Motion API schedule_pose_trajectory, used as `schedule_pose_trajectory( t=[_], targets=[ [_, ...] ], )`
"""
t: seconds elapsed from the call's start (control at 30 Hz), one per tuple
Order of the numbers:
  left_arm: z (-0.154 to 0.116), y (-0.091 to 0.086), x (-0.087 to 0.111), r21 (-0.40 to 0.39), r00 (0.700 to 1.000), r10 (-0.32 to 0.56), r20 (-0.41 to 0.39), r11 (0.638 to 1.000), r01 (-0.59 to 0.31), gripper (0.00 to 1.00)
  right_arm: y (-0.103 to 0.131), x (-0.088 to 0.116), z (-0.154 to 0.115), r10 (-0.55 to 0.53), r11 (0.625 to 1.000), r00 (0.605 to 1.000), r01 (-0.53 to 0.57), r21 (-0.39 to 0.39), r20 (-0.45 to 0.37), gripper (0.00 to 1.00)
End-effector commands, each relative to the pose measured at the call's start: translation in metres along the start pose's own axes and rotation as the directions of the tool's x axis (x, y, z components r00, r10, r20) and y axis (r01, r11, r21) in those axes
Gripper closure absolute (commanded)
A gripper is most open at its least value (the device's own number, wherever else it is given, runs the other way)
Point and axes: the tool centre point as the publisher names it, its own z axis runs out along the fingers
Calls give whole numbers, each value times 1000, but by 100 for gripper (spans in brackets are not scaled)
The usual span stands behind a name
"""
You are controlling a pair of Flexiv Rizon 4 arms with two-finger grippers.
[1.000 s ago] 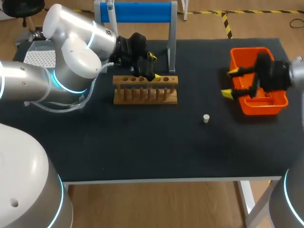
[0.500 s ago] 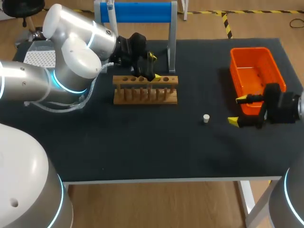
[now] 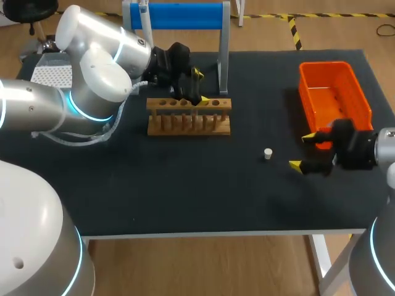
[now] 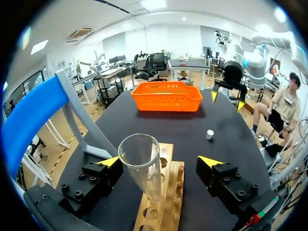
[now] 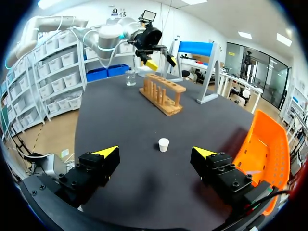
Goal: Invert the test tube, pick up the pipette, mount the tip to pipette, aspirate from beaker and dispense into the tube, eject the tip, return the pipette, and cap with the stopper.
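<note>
Currently | left claw apart astride tube | right claw apart | tube foot hidden

Black tabletop throughout. Two o'clock: bright orange basket. Eleven o'clock: pale tan wooden rack, with a clear, colourless test tube. Centre-right: small white stopper. Left gripper and right gripper: black, yellow-tipped. Twelve o'clock: blue bar.

Right gripper, fingers spread: bare table ahead, open run. Sole obstacle a white stopper just ahead, between the finger lines. Orange basket walls my right finger's side.

Left gripper, spread: test tube upright between the fingers, wooden rack under them, blue-topped stand crowding the left finger.
</note>
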Motion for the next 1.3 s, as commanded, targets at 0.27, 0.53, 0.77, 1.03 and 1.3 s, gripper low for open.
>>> schedule_pose_trajectory(
  t=[0.27,0.53,0.77,1.03,1.3],
  targets=[
    [1,0,-1,-3,1000,0,-3,1000,0,0,-6,-2,23,6,999,1000,-7,44,10,0],
    [1,0,-1,-3,1000,0,-3,1000,0,0,-5,0,40,-21,997,1000,20,80,13,0],
    [1,0,-1,-3,1000,0,-3,1000,0,0,-6,-1,53,-19,996,1000,17,89,14,1],
    [1,0,-1,-3,1000,0,-3,1000,0,0,-10,-4,62,-6,994,1000,4,106,20,15],
    [1,0,-1,-3,1000,0,-3,1000,0,0,-10,-7,70,1,993,1000,-3,115,20,19]
  ],
)
